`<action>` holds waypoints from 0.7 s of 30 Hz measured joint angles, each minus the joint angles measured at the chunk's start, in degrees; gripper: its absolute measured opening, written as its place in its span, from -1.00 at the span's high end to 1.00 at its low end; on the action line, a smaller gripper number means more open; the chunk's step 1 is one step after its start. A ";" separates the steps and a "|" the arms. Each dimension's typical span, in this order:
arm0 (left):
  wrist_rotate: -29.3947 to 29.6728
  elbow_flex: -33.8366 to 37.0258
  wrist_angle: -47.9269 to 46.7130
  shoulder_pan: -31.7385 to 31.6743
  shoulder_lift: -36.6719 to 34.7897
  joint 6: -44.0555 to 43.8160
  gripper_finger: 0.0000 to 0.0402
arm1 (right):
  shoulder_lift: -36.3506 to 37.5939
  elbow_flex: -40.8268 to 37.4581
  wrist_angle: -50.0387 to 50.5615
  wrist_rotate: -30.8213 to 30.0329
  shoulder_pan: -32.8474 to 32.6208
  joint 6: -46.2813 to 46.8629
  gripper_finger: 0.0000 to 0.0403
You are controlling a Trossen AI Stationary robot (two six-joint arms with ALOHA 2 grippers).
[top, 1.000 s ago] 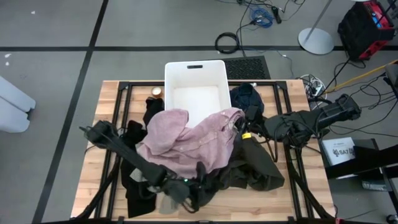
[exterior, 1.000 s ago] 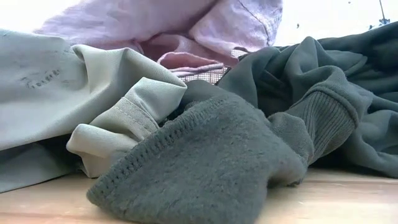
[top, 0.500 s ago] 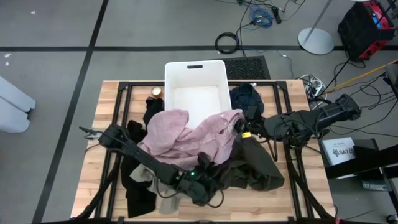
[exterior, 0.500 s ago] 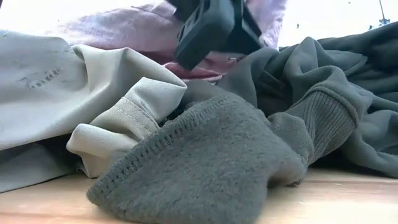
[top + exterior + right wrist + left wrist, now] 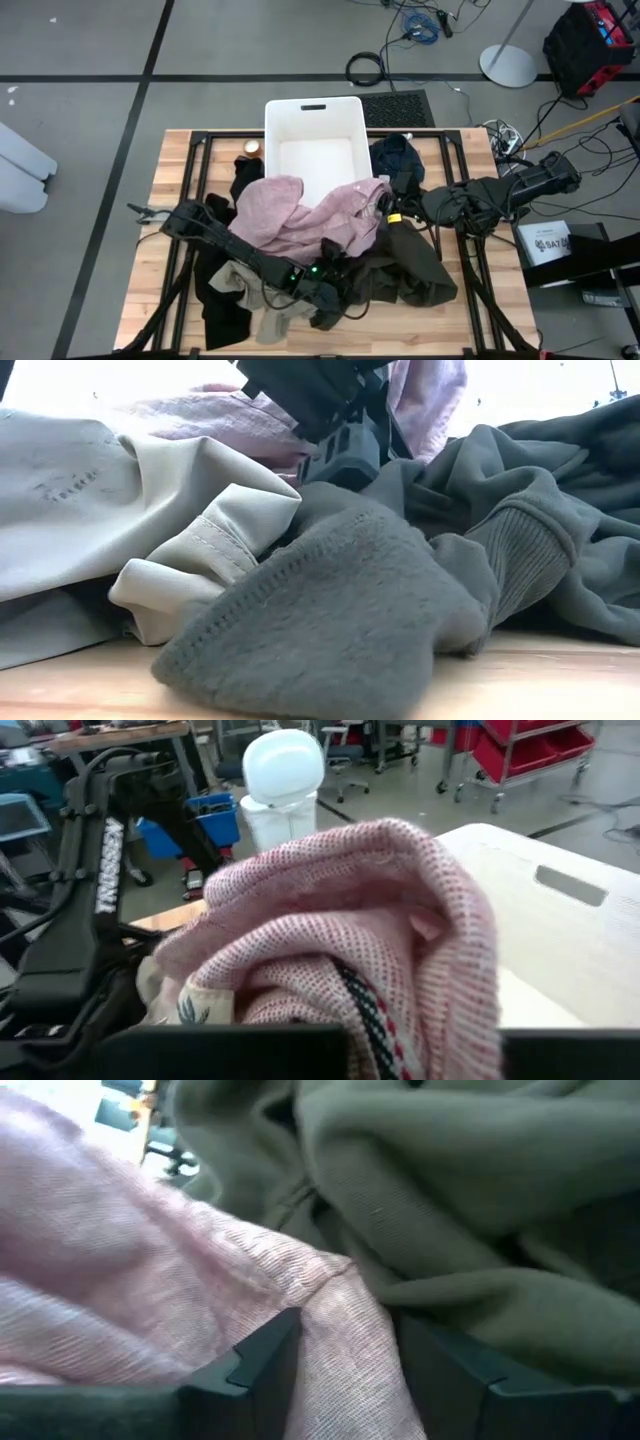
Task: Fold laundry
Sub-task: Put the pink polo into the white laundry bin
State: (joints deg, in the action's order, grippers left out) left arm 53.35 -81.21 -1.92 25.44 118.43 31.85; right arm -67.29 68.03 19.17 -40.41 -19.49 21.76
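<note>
The pale pink garment [image 5: 300, 220] lies heaped at the table's middle, over the dark olive-grey garment [image 5: 415, 262]. A beige-tan garment [image 5: 238, 280] and black cloth [image 5: 222, 305] lie at the near left, and a navy garment [image 5: 397, 155] lies by the bin. My left gripper [image 5: 330, 275] is open at the pink garment's near edge, and a pink fold [image 5: 340, 1305] runs between its fingers [image 5: 255, 1365]. It also shows in the low view [image 5: 335, 430]. My right gripper [image 5: 387, 206] is shut on the pink garment's right edge. My left gripper has the pink fold between its open fingers; whether they touch it, I cannot tell. My right gripper holds a bunched part of the pink garment at its right edge, beside a striped ribbed band [image 5: 365, 1005]. It comes level from the table's right. The cloth hides the place of contact.
A white plastic bin [image 5: 300, 112] stands at the table's far middle, with a small round thing [image 5: 251, 148] to its left. More black cloth [image 5: 245, 178] lies at the far left. Bare wood shows along the near edge [image 5: 480, 330] and the left edge [image 5: 150, 250].
My left gripper has gone from the table's near edge toward the far side, coming down onto the pile at the pink garment's near edge. In the low view it has come in from above. The olive cloth in front has shifted a little.
</note>
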 joint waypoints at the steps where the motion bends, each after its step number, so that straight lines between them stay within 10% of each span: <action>1: 0.45 0.00 0.08 -0.19 0.00 -0.04 0.22 | 0.00 0.00 0.03 0.17 0.00 0.09 1.00; 9: 2.57 -0.10 0.26 0.92 -0.11 0.44 0.91 | 0.00 0.00 0.28 0.27 -0.13 0.06 1.00; 21: 29.50 -11.89 -0.51 10.66 -0.31 24.29 0.92 | 0.00 0.00 4.20 0.27 -0.24 0.09 1.00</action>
State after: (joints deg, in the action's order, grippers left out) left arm 82.85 -93.09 -2.44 36.10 118.13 56.15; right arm -67.29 68.03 23.38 -40.14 -19.72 21.85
